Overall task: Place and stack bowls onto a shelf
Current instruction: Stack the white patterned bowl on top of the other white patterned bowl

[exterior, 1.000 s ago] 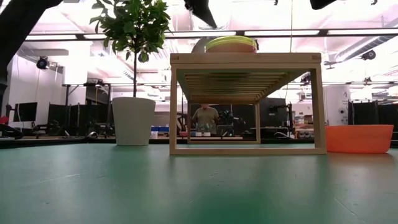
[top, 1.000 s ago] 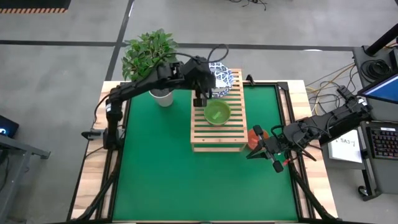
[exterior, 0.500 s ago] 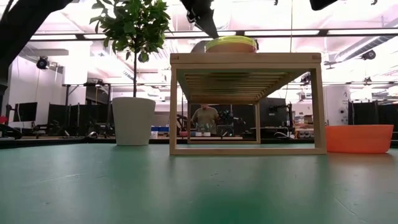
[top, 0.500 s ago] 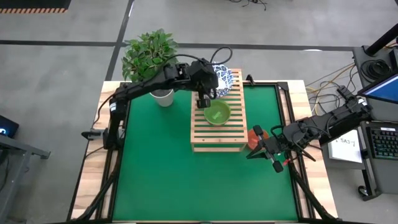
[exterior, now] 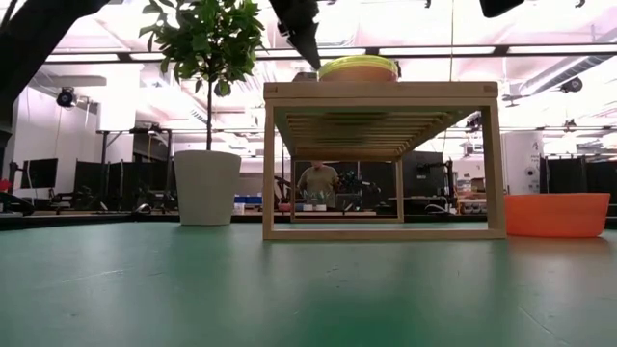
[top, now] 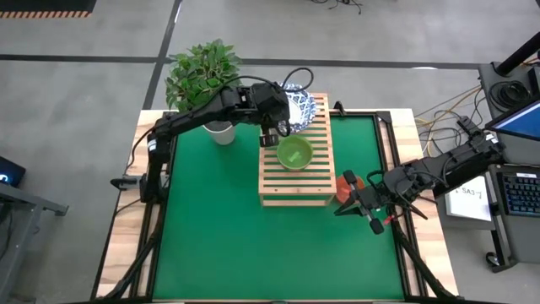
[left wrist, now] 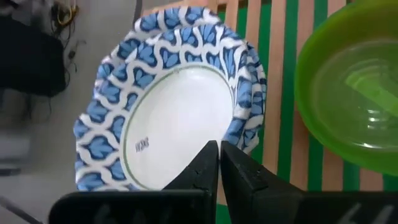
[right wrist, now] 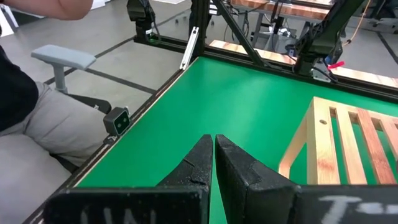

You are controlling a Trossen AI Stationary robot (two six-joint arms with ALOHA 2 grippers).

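Note:
The slatted wooden shelf (top: pixel 295 165) stands on the green mat. A green bowl (top: pixel 294 153) sits on its top and also shows in the left wrist view (left wrist: pixel 354 93). A white bowl with a blue patterned rim (left wrist: pixel 168 106) rests at the shelf's far end (top: pixel 301 105). My left gripper (top: pixel 271 137) is shut above the shelf's left side, between these two bowls, and holds nothing (left wrist: pixel 218 149). A red bowl (top: pixel 344 187) stands on the mat right of the shelf (exterior: pixel 556 214). My right gripper (right wrist: pixel 213 146) is shut and empty just right of the red bowl (top: pixel 364 201).
A potted plant in a white pot (top: pixel 218 128) stands at the mat's far left, close to my left arm. The mat (top: pixel 211 219) is open to the near and left of the shelf. A person shows beyond the table in the right wrist view (right wrist: pixel 37 118).
My left gripper has come down a little toward the shelf. The green bowl stays on the shelf.

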